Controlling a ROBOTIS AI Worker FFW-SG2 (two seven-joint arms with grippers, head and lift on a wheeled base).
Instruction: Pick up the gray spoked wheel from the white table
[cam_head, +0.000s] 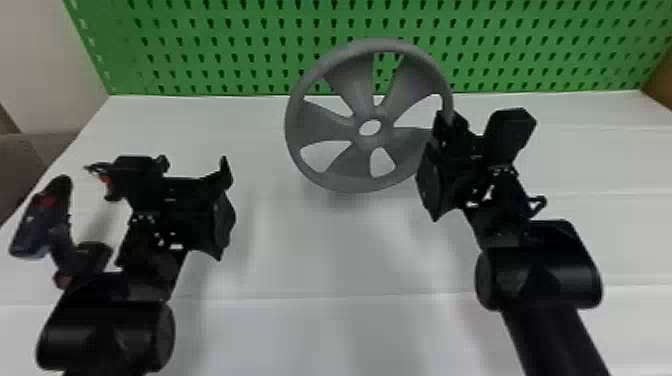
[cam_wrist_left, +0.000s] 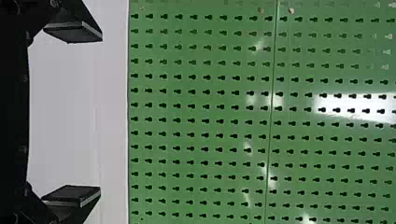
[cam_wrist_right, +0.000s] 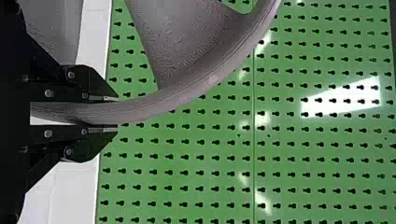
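Left claw (cam_head: 194, 169) wide open, empty, over white surface (cam_head: 310, 260). Then gray wheel (cam_head: 377, 141), roughly upright, before green pegboard (cam_head: 215, 55); unclear whether touching surface. Right claw (cam_head: 448, 121) closed on wheel's right rim.

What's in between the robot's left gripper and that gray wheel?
In the head view, only a bare stretch of white table shows between the left gripper and the gray spoked wheel.
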